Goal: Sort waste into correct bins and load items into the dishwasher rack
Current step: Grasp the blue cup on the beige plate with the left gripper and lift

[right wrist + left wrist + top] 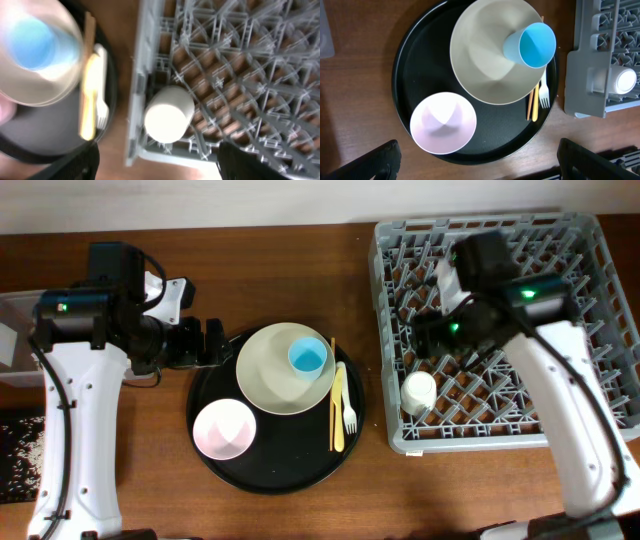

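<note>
The left claw (pixel 214 342) is hanging just beside the left rim of the round black tray (pixel 270 475). Its fingers (pixel 385 161) are spreading wide with nothing between them. The right claw (pixel 428 338) is hovering over the grey rack (pixel 595 250), likewise gaping open and gripping nothing. Its fingers (pixel 242 162) are showing at the bottom of the right wrist view.

The cream cup (pixel 419 390) is standing inside the rack, upside down among the pegs in the corner nearest the tray. On the tray, the cream plate (pixel 268 380) is carrying the blue cup (pixel 308 357), which is standing mouth up toward the plate's right side. The pink bowl (pixel 224 429) is sitting upright on the tray, just beside the plate. The white fork (pixel 90 95) and the chopsticks (pixel 89 27) are lying side by side on the tray along the plate's right edge.

Tray and rack are both resting on the brown desk (pixel 300 250). A clear tub (pixel 10 340) is peeking in at the far left edge. Below it, a black bin (pixel 20 455) flecked with white is showing in the corner.
</note>
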{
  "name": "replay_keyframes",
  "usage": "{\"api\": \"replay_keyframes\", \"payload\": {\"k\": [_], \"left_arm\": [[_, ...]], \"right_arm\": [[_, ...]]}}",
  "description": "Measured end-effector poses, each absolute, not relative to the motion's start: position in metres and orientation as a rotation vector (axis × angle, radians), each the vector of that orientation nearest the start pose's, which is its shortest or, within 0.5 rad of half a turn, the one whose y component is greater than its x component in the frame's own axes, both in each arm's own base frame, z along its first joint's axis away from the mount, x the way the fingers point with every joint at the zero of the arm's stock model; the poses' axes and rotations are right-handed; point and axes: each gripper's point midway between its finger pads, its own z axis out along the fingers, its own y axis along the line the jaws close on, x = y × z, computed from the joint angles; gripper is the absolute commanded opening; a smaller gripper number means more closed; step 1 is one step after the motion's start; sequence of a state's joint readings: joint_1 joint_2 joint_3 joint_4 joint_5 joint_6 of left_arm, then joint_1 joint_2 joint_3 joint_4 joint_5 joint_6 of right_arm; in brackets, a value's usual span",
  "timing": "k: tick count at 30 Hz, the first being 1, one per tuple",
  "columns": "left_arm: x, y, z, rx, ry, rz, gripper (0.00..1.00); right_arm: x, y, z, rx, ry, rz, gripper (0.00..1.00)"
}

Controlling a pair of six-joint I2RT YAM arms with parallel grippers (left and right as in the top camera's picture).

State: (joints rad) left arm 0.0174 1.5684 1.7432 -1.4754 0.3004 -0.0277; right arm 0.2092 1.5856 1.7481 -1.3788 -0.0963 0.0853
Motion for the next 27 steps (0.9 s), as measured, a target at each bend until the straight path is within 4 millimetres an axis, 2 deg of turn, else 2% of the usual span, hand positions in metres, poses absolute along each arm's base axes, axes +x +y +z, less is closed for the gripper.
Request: {"api": "replay_keyframes", "payload": {"k": [1,2,6,8,13,15,16,17,18,20,22,25,27], "left_arm": [[0.314,-0.045,0.25,-0.006,2.844,-0.433,0.99],[0.314,-0.045,0.25,-0.006,2.844,-0.433,0.99],[0.316,-0.045,0.25,-0.004,2.836,-0.432,0.99],[0.346,-0.044,0.261,0.022,2.707,-0.402,0.99],[0.362,-0.044,0.268,0.046,2.637,-0.388,0.99],[0.368,-0.057,0.271,0.099,2.598,-0.441,0.99],[0.371,-0.071,0.269,0.145,2.582,-0.504,0.92],[0.375,-0.089,0.26,0.198,2.577,-0.584,0.75],[0.379,-0.102,0.243,0.232,2.604,-0.641,0.58],[0.385,-0.12,0.199,0.259,2.7,-0.716,0.46],[0.384,-0.136,0.167,0.292,2.784,-0.754,0.41],[0.389,-0.16,0.132,0.322,2.847,-0.789,0.4],[0.389,-0.168,0.112,0.3,2.899,-0.801,0.41]], "right_arm": [[0.326,0.092,0.261,-0.21,2.769,0.243,0.99],[0.322,0.095,0.265,-0.22,2.769,0.274,0.99],[0.317,0.101,0.264,-0.23,2.79,0.333,0.99],[0.314,0.101,0.263,-0.231,2.801,0.337,0.99],[0.31,0.099,0.261,-0.228,2.82,0.324,0.99],[0.31,0.099,0.261,-0.228,2.82,0.324,0.99],[0.31,0.099,0.261,-0.228,2.821,0.324,1.0],[0.31,0.099,0.261,-0.227,2.823,0.324,1.0],[0.309,0.099,0.261,-0.227,2.827,0.323,1.0],[0.307,0.098,0.26,-0.228,2.832,0.323,1.0],[0.307,0.099,0.26,-0.227,2.832,0.323,1.0],[0.307,0.098,0.26,-0.227,2.832,0.323,1.0],[0.307,0.098,0.26,-0.227,2.832,0.322,1.0]]}}
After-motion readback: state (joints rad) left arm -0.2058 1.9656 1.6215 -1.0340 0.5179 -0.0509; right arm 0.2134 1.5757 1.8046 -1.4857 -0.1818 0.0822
